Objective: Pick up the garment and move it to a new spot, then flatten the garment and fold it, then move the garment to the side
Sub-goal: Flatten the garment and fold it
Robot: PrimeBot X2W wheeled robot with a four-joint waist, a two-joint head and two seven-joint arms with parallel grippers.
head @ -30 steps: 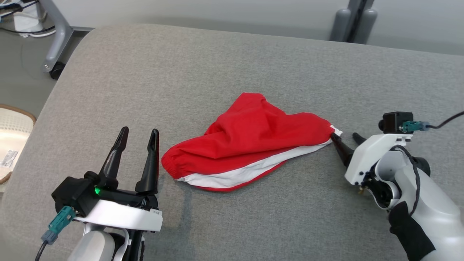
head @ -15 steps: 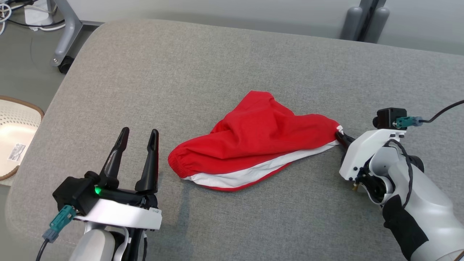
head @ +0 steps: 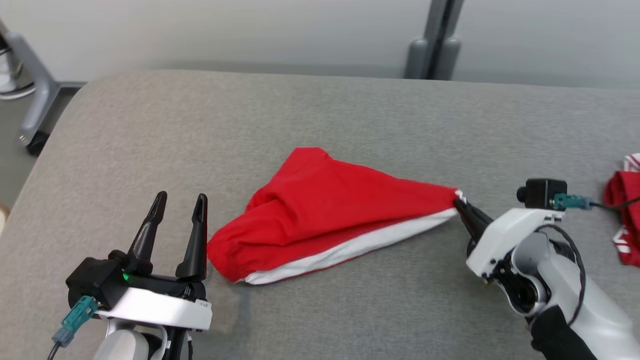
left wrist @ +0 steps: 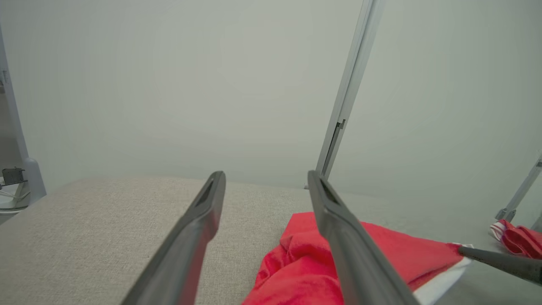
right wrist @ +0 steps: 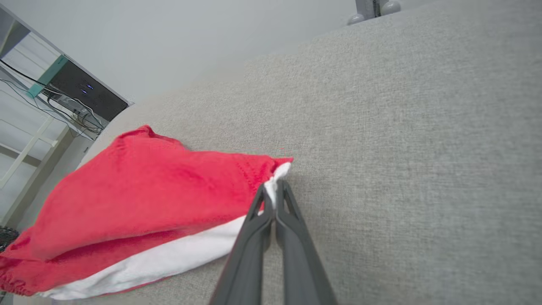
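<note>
Grey counter (head: 350,110), red garment (head: 325,210) crumpled at its middle. Its right corner has just been clamped by the right tool (head: 459,203), open 1 second ago, so lifting can likely begin. The left tool (head: 181,196) is held spread nearby, empty.

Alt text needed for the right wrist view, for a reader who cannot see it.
The right gripper is shut on the white-trimmed corner of a crumpled red fabric garment, which lies on a grey woven cushion surface.

Lab (cabled electronics box (right wrist: 87,91))
</note>
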